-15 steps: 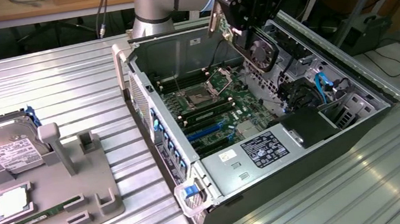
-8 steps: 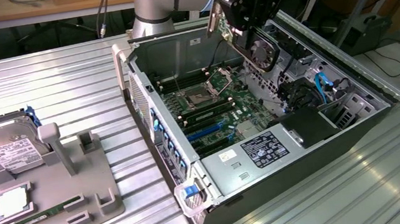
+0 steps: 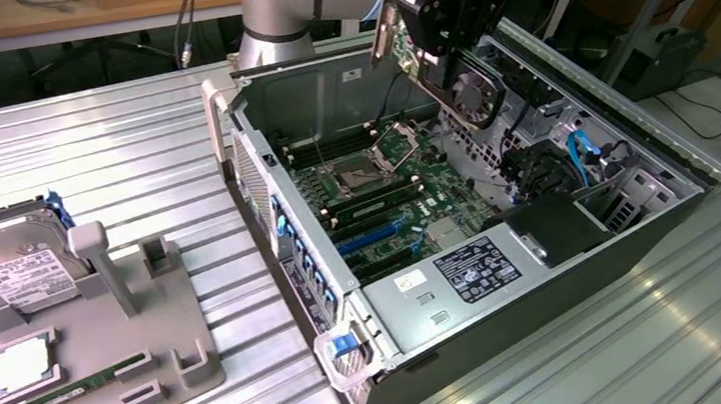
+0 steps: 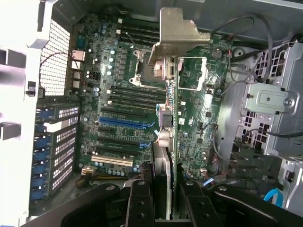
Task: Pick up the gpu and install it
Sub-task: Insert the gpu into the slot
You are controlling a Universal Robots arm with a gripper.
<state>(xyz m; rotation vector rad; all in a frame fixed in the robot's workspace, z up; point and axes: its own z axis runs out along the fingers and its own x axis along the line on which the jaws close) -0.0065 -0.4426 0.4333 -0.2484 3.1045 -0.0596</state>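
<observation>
Ribbed metal table (image 3: pixel 125 136) carries the open computer case (image 3: pixel 587 309) under me. My gripper (image 4: pixel 165 210) is clamped on the gpu (image 3: pixel 455 81), just below my fingers. I judge it light, stiff and fragile: grip board edges, not the fan (image 3: pixel 478 95).

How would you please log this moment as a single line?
pincer: shut on gpu | gpu: held over motherboard, not seated | case: open, lying on its side

Ribbed metal tabletop (image 3: pixel 100 139), wooden bench (image 3: pixel 7 20) behind, pale floor (image 3: pixel 706 100)
</observation>
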